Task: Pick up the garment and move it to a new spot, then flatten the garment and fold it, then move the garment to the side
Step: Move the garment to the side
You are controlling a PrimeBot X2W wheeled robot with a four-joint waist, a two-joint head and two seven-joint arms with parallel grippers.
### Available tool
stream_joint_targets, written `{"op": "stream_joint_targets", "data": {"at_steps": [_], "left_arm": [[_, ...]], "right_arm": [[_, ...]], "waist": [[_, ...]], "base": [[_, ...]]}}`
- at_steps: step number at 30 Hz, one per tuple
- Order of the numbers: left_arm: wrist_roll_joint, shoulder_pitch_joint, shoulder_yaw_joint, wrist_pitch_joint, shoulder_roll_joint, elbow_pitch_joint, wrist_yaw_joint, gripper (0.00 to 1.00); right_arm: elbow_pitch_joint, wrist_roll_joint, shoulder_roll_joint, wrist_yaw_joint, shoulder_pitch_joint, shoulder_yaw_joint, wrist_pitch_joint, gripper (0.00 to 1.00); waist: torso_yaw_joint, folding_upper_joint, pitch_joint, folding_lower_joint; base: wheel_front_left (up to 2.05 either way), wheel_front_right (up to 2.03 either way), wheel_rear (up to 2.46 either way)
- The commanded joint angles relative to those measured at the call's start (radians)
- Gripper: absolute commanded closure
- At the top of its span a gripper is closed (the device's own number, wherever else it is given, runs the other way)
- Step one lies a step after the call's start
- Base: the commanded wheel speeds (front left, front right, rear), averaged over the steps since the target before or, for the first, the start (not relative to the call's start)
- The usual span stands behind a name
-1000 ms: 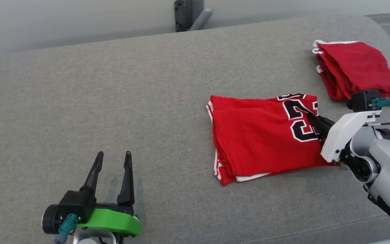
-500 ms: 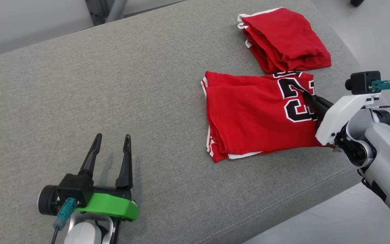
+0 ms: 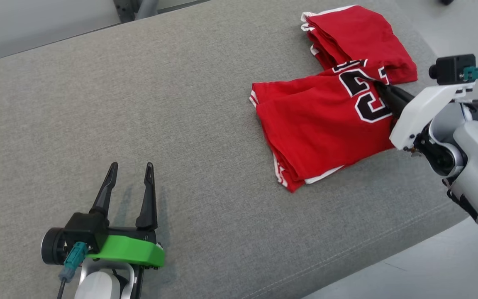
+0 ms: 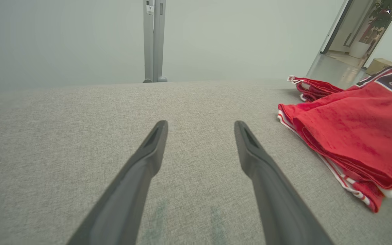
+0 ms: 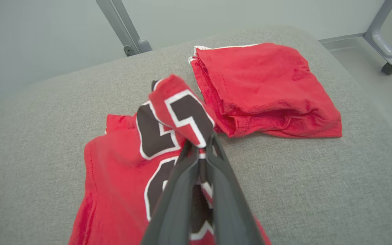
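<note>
The garment [image 3: 322, 124] is a folded red jersey with black-and-white numbers, lying right of centre on the grey padded table [image 3: 160, 83]. My right gripper [image 3: 382, 88] is shut on the jersey's numbered right edge and lifts that edge off the cloth; in the right wrist view the pinched fold [image 5: 182, 109] bulges above the closed fingertips [image 5: 201, 144]. The left wrist view has the garment [image 4: 356, 136] at its right side. My left gripper [image 3: 130, 166] is open at the lower left, well apart from the jersey, with nothing between its fingers [image 4: 148, 153].
A second folded red garment [image 3: 355, 37] lies at the table's far right corner, its near edge overlapped by the raised jersey. The table's right edge and the pale floor [image 3: 450, 265] are close behind my right arm. A metal frame leg [image 5: 124, 30] stands beyond the table.
The head camera has turned, shifting the whole picture. My right gripper has dragged the jersey's numbered edge toward the other folded garment, rotating the jersey. My left gripper stays open and has moved.
</note>
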Motion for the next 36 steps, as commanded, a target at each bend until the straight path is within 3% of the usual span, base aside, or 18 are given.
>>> {"op": "stream_joint_targets", "data": {"at_steps": [1, 11, 15, 28, 36], "left_arm": [[0.001, 0.008, 0.003, 0.0, 0.002, -0.003, 0.002, 0.0], [0.002, 0.0, -0.002, 0.0, -0.005, -0.002, -0.004, 0.0], [0.002, 0.0, -0.005, 0.0, -0.009, 0.001, -0.007, 0.0], [0.023, -0.017, -0.019, 0.0, -0.007, -0.001, -0.018, 0.0], [0.035, -0.047, -0.041, 0.007, 0.016, -0.004, -0.027, 0.0]], "right_arm": [[0.001, -0.011, -0.003, 0.0, -0.025, -0.005, 0.007, 1.0], [0.117, -0.073, 0.039, 0.0, -0.226, -0.068, 0.078, 1.0], [0.182, -0.103, 0.026, 0.0, -0.283, -0.085, 0.106, 1.0], [0.376, -0.196, -0.101, 0.0, -0.394, -0.16, 0.142, 1.0], [0.546, -0.304, -0.173, -0.001, -0.45, -0.189, 0.062, 1.0]], "waist": [[0.028, 0.0061, -0.011, 0.0], [0.098, 0.0061, 0.006, 0.0], [0.125, 0.0061, 0.011, 0.0], [0.203, 0.0061, 0.056, 0.0], [0.268, 0.0061, 0.13, 0.0]], "base": [[0.0, 0.0, 0.0], [0.0, 0.0, 0.0], [0.0, 0.0, 0.0], [0.0, 0.0, 0.0], [0.0, 0.0, 0.0]]}}
